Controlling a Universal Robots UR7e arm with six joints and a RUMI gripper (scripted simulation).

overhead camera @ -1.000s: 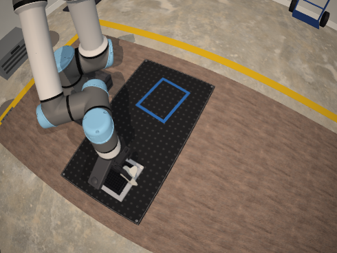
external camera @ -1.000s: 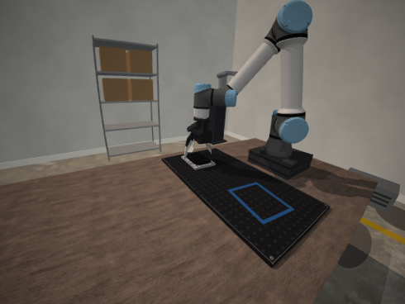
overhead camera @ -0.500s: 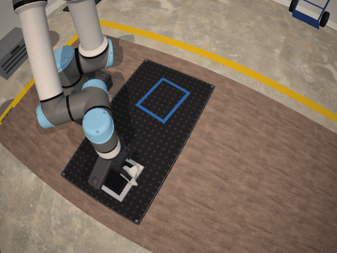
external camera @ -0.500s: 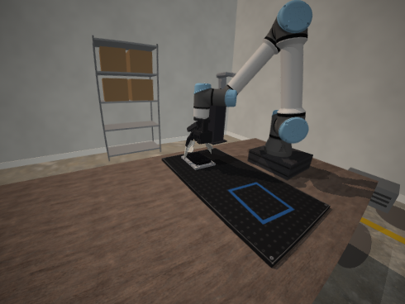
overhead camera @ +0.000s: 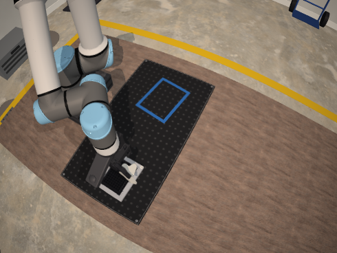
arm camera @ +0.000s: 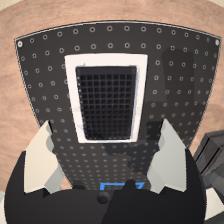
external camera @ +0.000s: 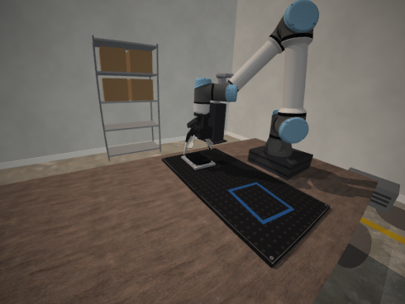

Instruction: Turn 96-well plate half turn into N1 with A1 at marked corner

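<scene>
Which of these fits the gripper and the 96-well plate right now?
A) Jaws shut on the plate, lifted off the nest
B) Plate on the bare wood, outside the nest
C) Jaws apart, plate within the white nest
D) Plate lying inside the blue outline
C: the gripper stands open with nothing between its fingers, and the black 96-well plate lies within the white frame of the nest.

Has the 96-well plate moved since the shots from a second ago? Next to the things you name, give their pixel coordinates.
No; in the top view, the 96-well plate (overhead camera: pixel 115 183) (external camera: pixel 197 159) (arm camera: pixel 106 104) keeps its place within the white nest frame (overhead camera: pixel 120 198) (external camera: pixel 202 167) (arm camera: pixel 142 100).
</scene>
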